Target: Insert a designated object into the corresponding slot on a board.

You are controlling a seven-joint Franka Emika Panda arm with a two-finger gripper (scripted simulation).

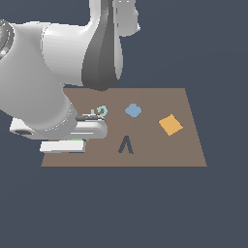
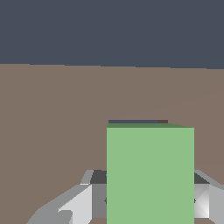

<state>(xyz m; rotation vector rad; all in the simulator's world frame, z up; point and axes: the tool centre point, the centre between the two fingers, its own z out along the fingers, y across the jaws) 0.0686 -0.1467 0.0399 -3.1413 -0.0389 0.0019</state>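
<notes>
The green block (image 2: 150, 175) fills the near part of the wrist view, standing between my two fingers (image 2: 97, 199), which sit close against its sides. In the exterior view only a thin green sliver (image 1: 76, 140) shows beneath my gripper's body, low over the brown board (image 1: 160, 145) at the exterior view's left. A narrow dark strip of the slot (image 2: 133, 121) shows just behind the block's top edge. The rest of the slot is hidden by the block, and in the exterior view by the arm.
On the board lie a blue diamond piece (image 1: 133, 110), an orange square tile (image 1: 170, 124) and a small teal curled piece (image 1: 100, 112). A dark A-shaped cutout (image 1: 126, 145) sits near the board's front edge. My arm (image 1: 43, 82) covers the board's left part.
</notes>
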